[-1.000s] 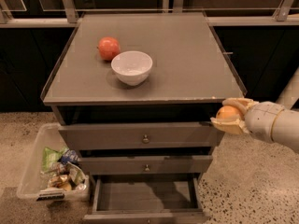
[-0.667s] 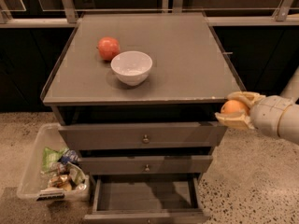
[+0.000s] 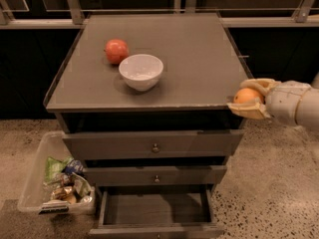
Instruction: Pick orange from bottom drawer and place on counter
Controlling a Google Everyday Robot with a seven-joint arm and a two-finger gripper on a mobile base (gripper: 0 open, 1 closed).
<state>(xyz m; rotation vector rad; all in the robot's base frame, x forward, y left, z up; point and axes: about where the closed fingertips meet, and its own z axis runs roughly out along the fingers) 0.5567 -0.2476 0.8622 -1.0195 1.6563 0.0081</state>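
Observation:
My gripper (image 3: 249, 97) comes in from the right and is shut on the orange (image 3: 247, 95), a small round yellow-orange fruit. It holds the orange just off the front right corner of the counter (image 3: 199, 59), about level with the counter's top. The bottom drawer (image 3: 155, 213) is pulled open below, and its inside shows nothing in it.
A white bowl (image 3: 141, 71) stands on the counter left of the middle, with a larger red-orange fruit (image 3: 116, 51) behind it to the left. A clear plastic bin (image 3: 55, 183) of packets sits on the floor left of the cabinet. The two upper drawers (image 3: 154, 144) are closed.
My gripper has risen with the orange, from beside the top drawer's front up to the level of the counter's front right corner.

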